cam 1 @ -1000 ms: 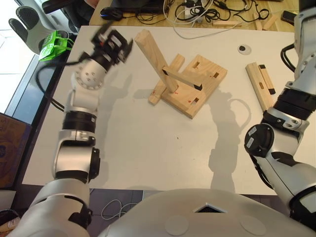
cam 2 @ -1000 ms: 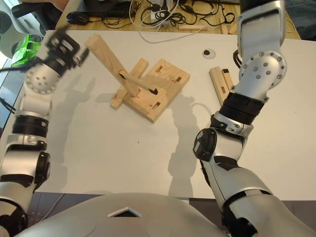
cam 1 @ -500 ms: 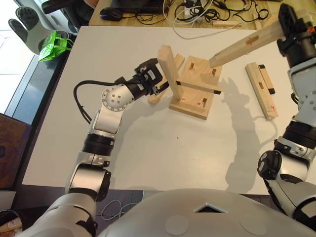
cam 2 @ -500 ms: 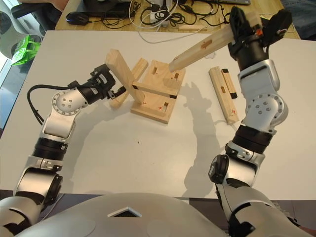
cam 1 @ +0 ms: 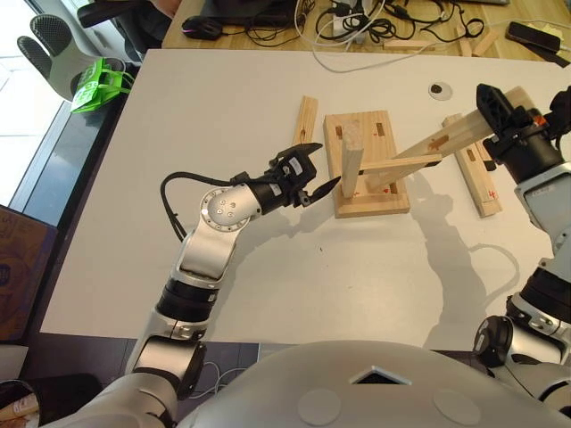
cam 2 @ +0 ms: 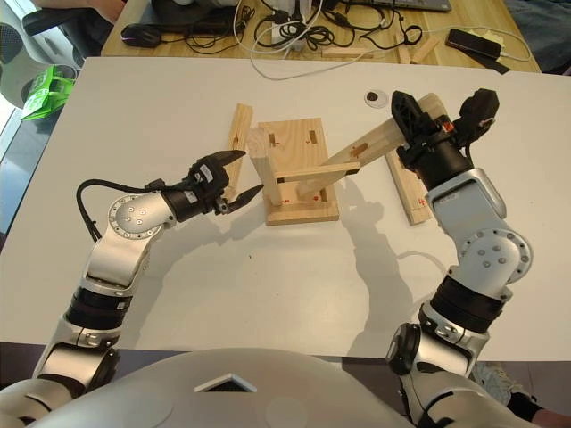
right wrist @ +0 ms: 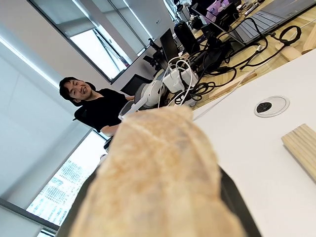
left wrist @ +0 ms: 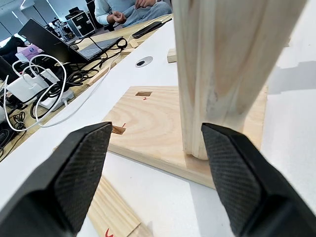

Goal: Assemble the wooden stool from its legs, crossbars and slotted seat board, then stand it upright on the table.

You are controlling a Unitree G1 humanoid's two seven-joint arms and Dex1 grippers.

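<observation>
- Risk: the slanted leg (cam 1: 428,147), gripped by the right tool (cam 2: 437,111), could be jammed askew in its slot, and the seat board (cam 1: 361,125) levered sideways.
- The left tool (cam 1: 317,169) was held open just beside the upright leg (cam 1: 351,165).
- The pale, slotted board was laid flat mid-desk (cam 1: 268,267).

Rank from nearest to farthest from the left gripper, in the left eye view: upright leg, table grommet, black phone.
1. Upright leg, right beside the left gripper.
2. Grommet, farther off to the right.
3. Black phone, farthest, at the far right corner.
</observation>
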